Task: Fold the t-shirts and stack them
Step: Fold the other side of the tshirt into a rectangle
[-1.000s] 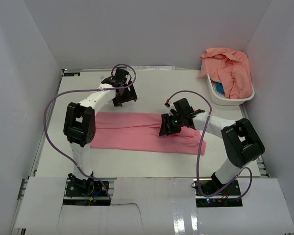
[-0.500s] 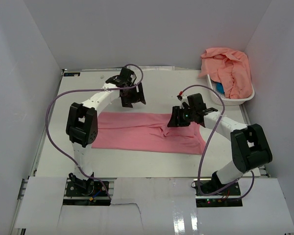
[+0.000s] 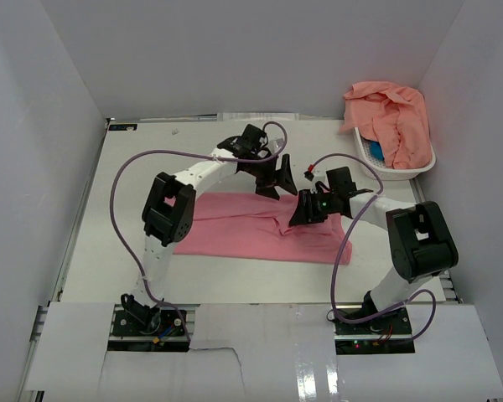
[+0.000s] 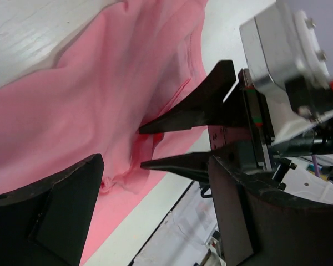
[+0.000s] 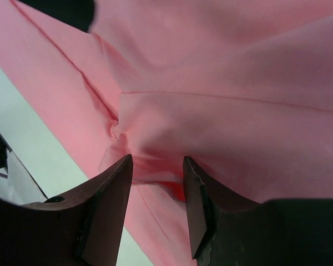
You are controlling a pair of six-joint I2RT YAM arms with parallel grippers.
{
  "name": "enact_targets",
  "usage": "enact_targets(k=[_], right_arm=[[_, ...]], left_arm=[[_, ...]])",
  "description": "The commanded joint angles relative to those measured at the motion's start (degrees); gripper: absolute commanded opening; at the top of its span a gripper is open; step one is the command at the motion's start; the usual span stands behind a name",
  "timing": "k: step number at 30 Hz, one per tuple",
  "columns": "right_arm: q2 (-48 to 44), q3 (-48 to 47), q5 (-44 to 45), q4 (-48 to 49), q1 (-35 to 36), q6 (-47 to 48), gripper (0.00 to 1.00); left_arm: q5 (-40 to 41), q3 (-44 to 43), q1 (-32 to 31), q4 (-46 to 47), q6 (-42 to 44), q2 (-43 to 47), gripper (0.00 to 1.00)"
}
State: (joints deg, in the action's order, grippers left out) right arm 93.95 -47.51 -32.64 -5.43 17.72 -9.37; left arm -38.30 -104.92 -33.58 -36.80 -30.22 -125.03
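A rose-pink t-shirt (image 3: 235,226) lies as a long folded band across the middle of the table. My right gripper (image 3: 304,211) is down on its right part. In the right wrist view the right gripper (image 5: 157,160) is open, its jaws part-way apart astride a raised, bunched fold of the t-shirt (image 5: 222,111). My left gripper (image 3: 272,177) hangs just behind the shirt's far edge, close beside the right one. It is wide open and empty (image 4: 155,166), and looks across the t-shirt (image 4: 100,83) at the right gripper's fingers (image 4: 183,113). More salmon t-shirts (image 3: 390,113) are heaped in the basket.
A white slotted basket (image 3: 394,173) stands at the back right corner, with something blue (image 3: 375,151) under the heap. White walls close in the table on three sides. The two arms' cables loop above the shirt.
The left arm has swung from the back left towards the right, up beside the right gripper. The right gripper has shifted slightly, staying low at the shirt's fold, its jaws narrowing.
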Motion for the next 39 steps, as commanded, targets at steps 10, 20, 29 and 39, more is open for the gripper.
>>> enact_targets(k=[10,20,29,39], right_arm=[[-4.6,2.8,-1.5,-1.1,0.0,2.9,0.46],[-9.1,7.5,-0.1,-5.1,0.3,0.4,0.44],[-11.4,12.6,0.4,-6.6,1.8,-1.7,0.41],[-22.1,5.8,6.3,-8.1,1.4,-6.0,0.42]], left_arm=[[-12.1,-6.3,-2.2,3.4,-4.8,-11.9,0.86],[-6.3,-6.3,-2.0,3.2,-5.2,-13.5,0.88],[-3.7,-7.2,-1.4,2.8,-5.5,-13.8,0.88],[-5.4,-12.7,1.0,2.2,-7.7,-9.0,0.89]])
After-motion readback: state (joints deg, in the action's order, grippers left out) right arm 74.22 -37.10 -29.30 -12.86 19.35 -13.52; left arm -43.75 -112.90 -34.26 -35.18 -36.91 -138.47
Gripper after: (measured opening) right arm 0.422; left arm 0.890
